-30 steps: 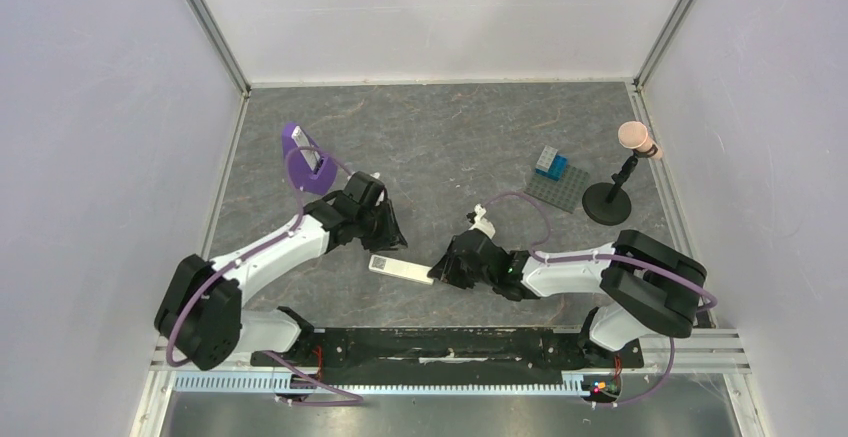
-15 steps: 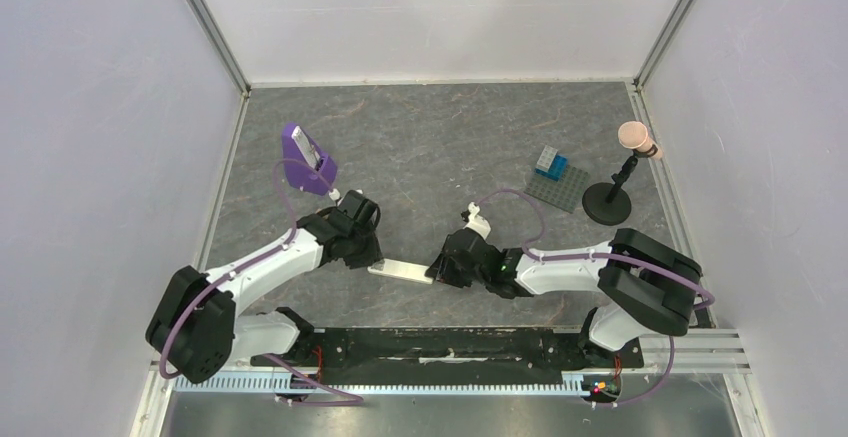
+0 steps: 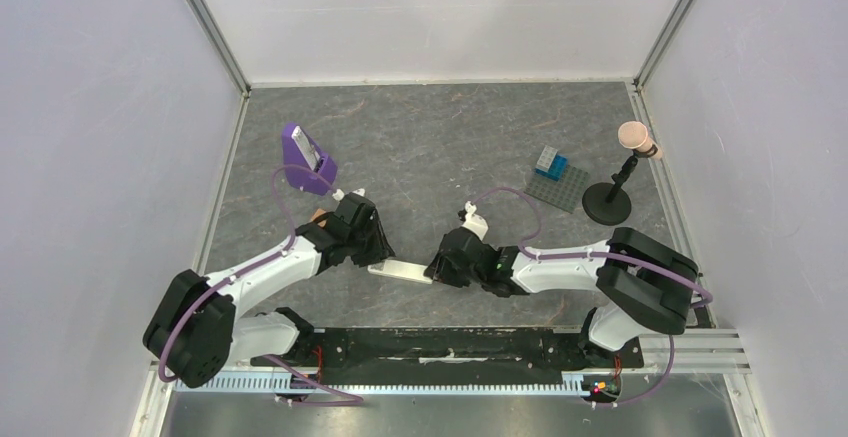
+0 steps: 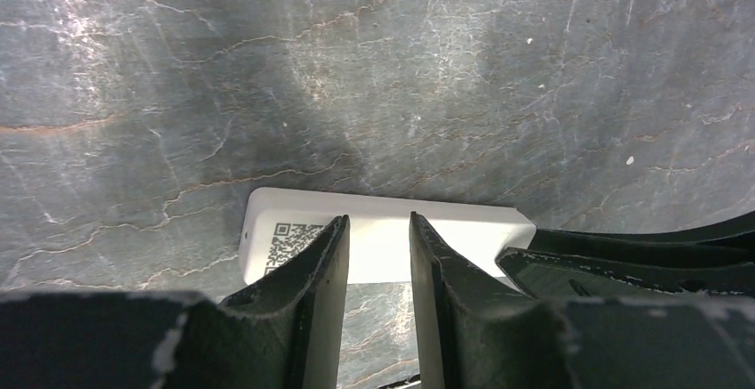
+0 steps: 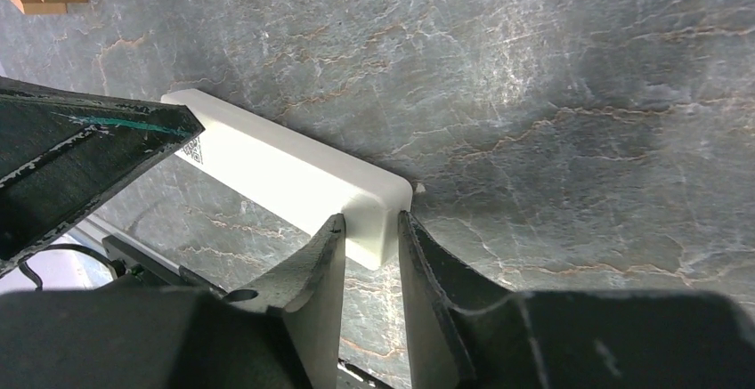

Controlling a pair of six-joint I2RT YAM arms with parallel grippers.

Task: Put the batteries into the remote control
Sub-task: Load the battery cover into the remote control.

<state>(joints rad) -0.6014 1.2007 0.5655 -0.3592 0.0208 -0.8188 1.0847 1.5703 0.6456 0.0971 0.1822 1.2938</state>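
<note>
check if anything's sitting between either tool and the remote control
Nothing visible does. The left tool is right over the remote control, its tips beside the printed code, and the right tool is at the opposite end with no object between. No batteries show in any view.

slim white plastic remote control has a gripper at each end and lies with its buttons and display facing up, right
Not quite. The slim white plastic remote control does have the left gripper and the right gripper at its ends, but its buttons and display are not facing up. The upturned face is plain white with a small QR-code label, as the left wrist view shows.
</note>
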